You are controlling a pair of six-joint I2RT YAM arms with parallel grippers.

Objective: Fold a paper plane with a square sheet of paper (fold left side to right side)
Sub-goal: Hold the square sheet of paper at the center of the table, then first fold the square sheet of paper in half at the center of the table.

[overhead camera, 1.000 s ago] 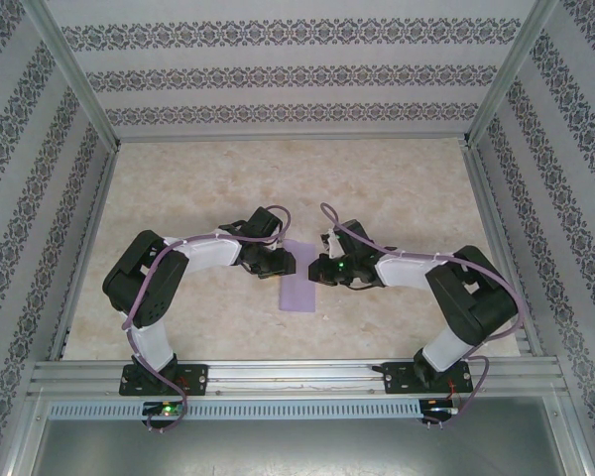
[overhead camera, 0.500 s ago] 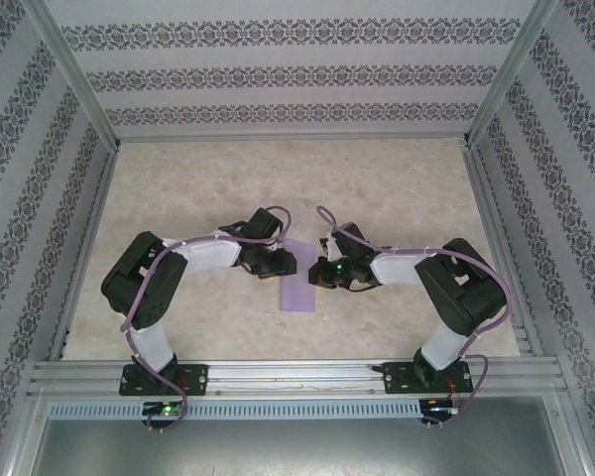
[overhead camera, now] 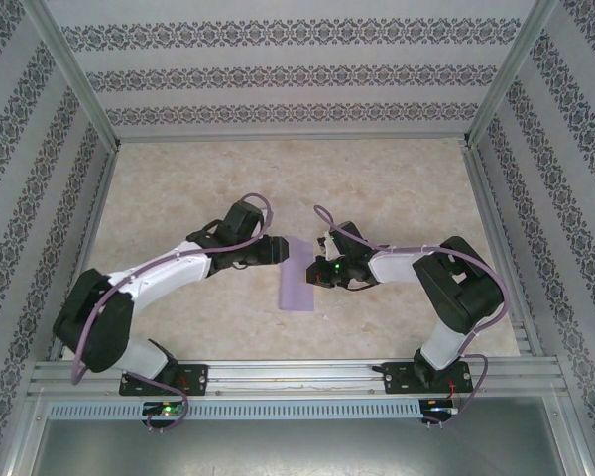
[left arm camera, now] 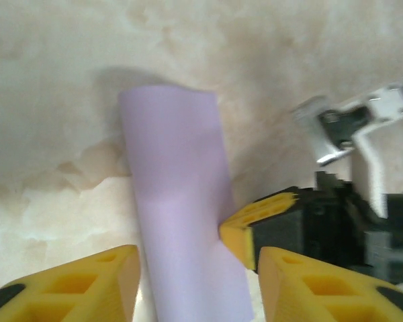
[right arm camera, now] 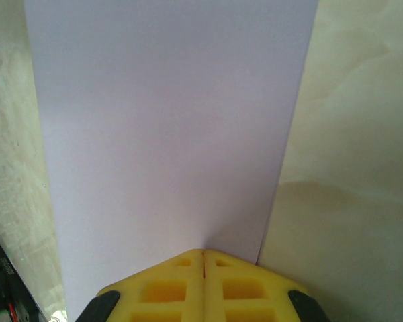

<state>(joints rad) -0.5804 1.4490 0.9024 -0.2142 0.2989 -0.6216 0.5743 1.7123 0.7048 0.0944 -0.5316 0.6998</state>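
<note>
The right gripper has its jaws closed on the right edge of the square sheet of paper, which lies doubled over on the desk between the arms. The left gripper hovers, jaws wide, above its soft-looking fold. Hold that pinch firm so the edges match, and press the fold flat end to end.

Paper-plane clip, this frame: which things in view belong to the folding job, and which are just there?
Part of the job:
- lavender paper, lying as a narrow rectangle
- left tool, open, straddling the paper
- right tool, shut, tip on the paper

Just there:
- marbled table top
- patterned walls
- metal frame rail
</note>
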